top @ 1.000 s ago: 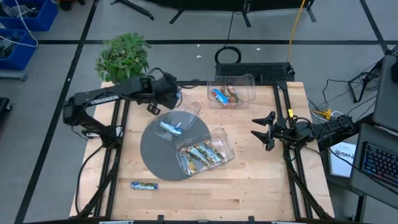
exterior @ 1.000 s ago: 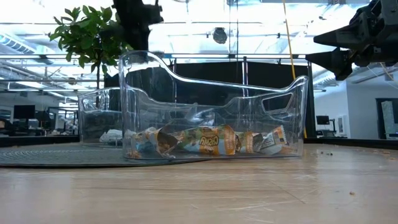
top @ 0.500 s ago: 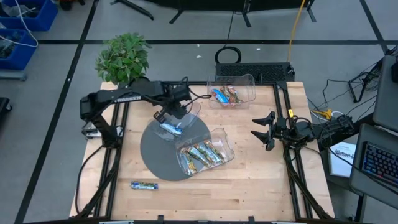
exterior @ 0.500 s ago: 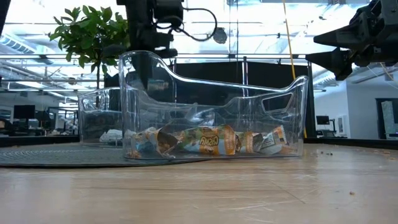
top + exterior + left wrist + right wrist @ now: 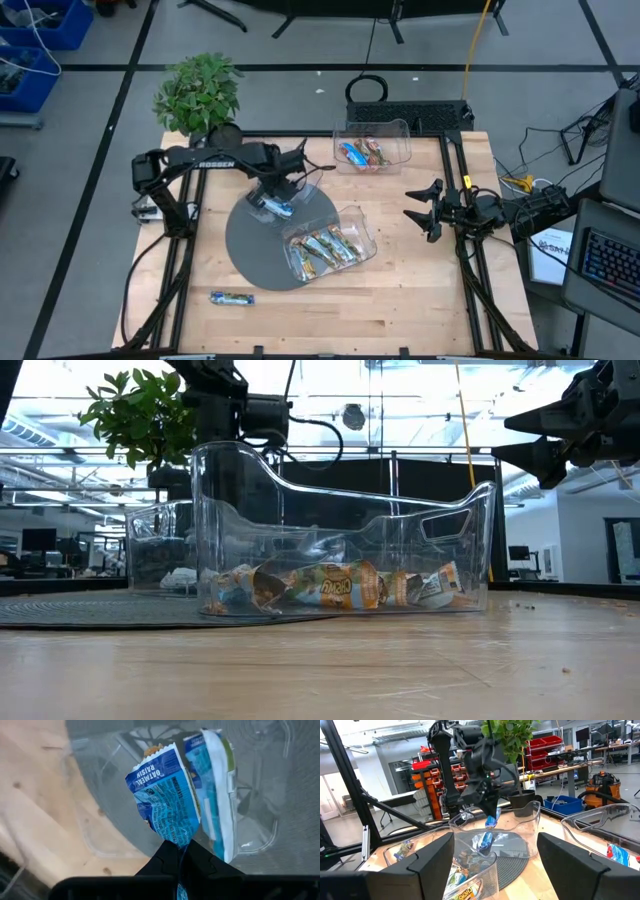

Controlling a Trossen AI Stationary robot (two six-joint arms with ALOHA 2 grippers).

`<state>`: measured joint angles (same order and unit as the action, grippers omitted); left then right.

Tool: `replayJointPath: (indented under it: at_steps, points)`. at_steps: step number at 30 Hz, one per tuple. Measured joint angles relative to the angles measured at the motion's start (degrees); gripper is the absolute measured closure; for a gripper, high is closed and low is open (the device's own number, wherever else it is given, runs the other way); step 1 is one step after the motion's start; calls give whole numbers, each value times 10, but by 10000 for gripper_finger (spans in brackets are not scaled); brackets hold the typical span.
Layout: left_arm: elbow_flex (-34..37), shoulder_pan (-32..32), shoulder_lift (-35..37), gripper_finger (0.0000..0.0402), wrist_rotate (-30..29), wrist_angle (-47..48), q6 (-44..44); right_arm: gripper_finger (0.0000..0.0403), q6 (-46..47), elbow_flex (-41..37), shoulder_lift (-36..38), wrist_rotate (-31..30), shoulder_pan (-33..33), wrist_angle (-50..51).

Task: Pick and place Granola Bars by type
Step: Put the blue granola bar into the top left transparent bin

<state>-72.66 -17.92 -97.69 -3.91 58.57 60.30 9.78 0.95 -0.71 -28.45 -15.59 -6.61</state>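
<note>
Wooden tabletop [image 5: 400,290], ringed by lab clutter, with a potted plant [image 5: 197,92] off its 11 o'clock corner: sorting of granola bars looks well along but unfinished. At centre a grey mat [image 5: 250,250] carries two clear bins. The left gripper [image 5: 280,198] hangs over the left bin [image 5: 312,176], jaws pinched tight on the end of a blue bar [image 5: 165,802], which dangles just above a second blue bar [image 5: 215,785] lying on the bin floor. The centre bin [image 5: 362,232], at 4 o'clock on the mat, holds several tan-gold bars [image 5: 325,248]. The far bin [image 5: 400,135], at 12 o'clock on the table, holds blue and reddish multicolour bars [image 5: 362,153]. One stray bar [image 5: 231,298] lies loose on the wood at 7 o'clock, well apart from everything; it appears to be the only piece yet to be collected once the held bar is released. The right gripper [image 5: 424,211] waits at 3 o'clock, jaws spread wide and empty.

Room to move is tight where the left arm works: the bin's raised walls stand close around the hanging bar, so a straight drop looks safest. Toward the stray bar the wood is open, though it lies near the table's front edge and the left frame rail [image 5: 165,290].
</note>
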Motion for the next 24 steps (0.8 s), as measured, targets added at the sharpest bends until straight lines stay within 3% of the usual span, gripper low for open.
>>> replayJointPath:
  at_steps: [11,17,24]
  points:
    - [46,-1,0,394,44,-94,-11,124,0,0,0,0,0,0]
    - [65,-4,0,393,45,-92,-6,124,0,0,0,0,0,0]
    - [65,-9,0,332,25,-92,-27,124,0,0,0,0,0,0]
